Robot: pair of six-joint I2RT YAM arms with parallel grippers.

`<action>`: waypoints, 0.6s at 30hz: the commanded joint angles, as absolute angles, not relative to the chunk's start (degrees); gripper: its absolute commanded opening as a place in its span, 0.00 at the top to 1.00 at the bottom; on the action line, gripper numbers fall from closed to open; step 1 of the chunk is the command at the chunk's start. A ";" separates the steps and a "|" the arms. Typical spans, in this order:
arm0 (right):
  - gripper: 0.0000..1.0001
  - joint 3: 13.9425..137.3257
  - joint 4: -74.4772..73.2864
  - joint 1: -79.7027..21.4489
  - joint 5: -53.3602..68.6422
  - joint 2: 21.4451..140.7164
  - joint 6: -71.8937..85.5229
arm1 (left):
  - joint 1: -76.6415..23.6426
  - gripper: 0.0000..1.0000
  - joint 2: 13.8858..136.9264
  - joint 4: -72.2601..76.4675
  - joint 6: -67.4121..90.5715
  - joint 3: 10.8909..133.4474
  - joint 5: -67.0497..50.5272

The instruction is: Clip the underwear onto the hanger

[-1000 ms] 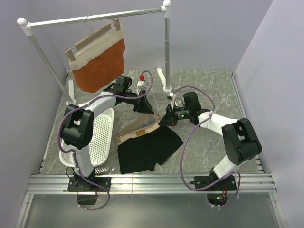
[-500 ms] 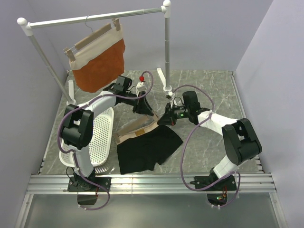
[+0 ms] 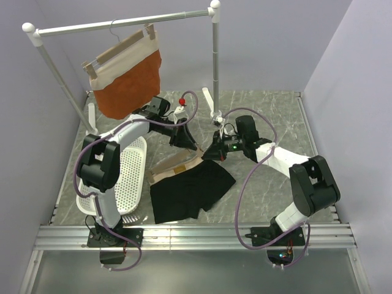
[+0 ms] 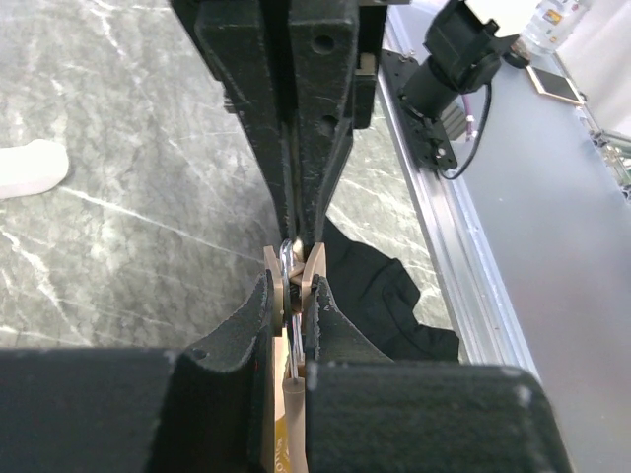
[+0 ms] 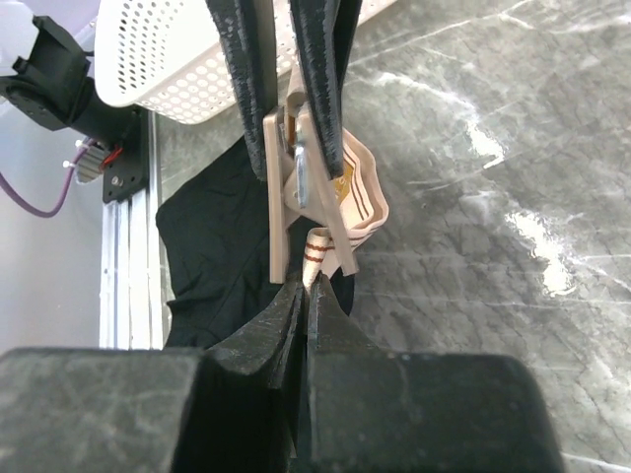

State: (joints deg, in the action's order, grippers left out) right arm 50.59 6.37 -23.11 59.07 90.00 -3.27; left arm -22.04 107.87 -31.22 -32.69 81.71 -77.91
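Observation:
The underwear (image 3: 191, 188) is black with a tan waistband (image 3: 173, 169) and lies on the marble table, its far corner lifted. The hanger's pale wooden bar (image 3: 178, 157) lies along the waistband. My left gripper (image 3: 185, 142) is shut on one wooden clip (image 4: 317, 266) of the hanger, whose lower jaws stand spread in the right wrist view (image 5: 284, 187). My right gripper (image 3: 211, 154) is shut on the rolled tan waistband corner (image 5: 317, 248), and the tip sits between the clip's spread jaws. Black fabric (image 5: 212, 246) hangs below. The hanger's hook is hidden.
A rust-orange garment (image 3: 130, 82) hangs on a second hanger from the white rack rail (image 3: 122, 24). The rack's right post (image 3: 215, 61) stands just behind my grippers. A white perforated basket (image 3: 132, 177) lies left of the underwear. A metal rail (image 3: 196, 236) runs along the near edge.
My right gripper has risen slightly, drawing the waistband corner and black fabric along. The left gripper has barely shifted.

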 commanded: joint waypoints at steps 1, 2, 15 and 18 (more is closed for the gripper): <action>1.00 53.61 8.09 -23.47 60.64 87.37 -3.52 | -21.97 1.00 109.42 -38.21 -42.35 84.98 -81.03; 1.00 53.79 7.91 -23.47 60.64 87.45 -3.69 | -21.97 1.00 109.77 -39.62 -44.45 85.34 -81.21; 1.00 55.37 6.42 -22.85 61.96 87.01 -3.51 | -21.80 0.99 111.80 -48.53 -53.00 88.42 -80.60; 1.00 55.37 5.80 -22.15 62.31 86.57 -3.60 | -21.71 1.00 111.45 -46.94 -51.07 87.72 -80.16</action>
